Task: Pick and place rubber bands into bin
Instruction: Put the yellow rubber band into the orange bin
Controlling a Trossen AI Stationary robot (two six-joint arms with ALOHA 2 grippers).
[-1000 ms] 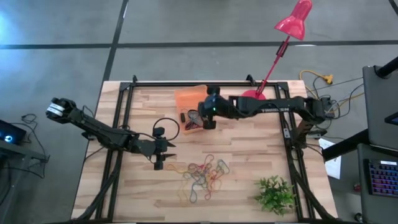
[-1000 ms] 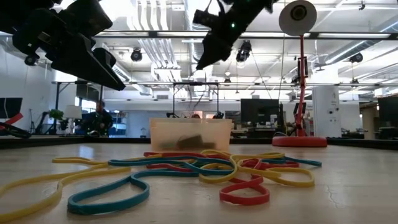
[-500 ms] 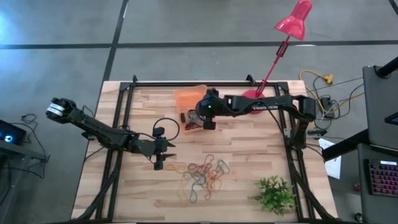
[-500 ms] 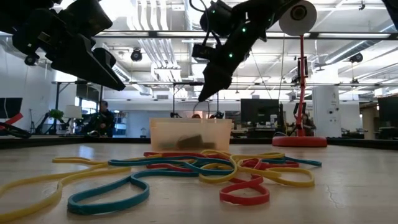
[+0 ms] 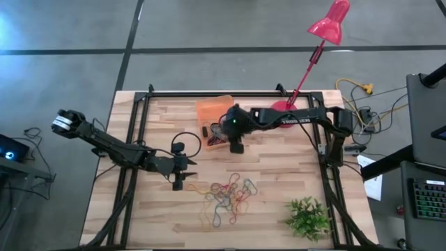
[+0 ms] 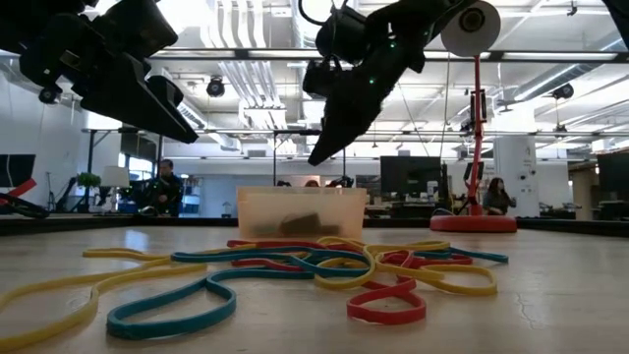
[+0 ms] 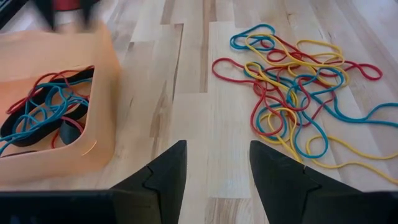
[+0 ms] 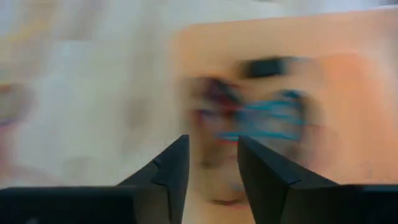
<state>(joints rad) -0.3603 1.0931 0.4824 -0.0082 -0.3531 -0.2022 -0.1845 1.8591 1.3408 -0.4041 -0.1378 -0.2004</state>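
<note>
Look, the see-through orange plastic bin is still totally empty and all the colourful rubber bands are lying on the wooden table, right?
Not quite. The see-through orange plastic bin is not empty: the left wrist view shows red, blue and black bands already inside it. Many colourful rubber bands do still lie on the wooden table.

A grey floor [image 5: 209, 28] crossed by dark lines surrounds the wooden worktop [image 5: 279, 195]. Beyond it lies an open hall with white ceiling ducts [image 6: 246, 39] (lit brightly), dark monitors [image 6: 403, 177], and two seated people [image 6: 162, 187] far off.
</note>
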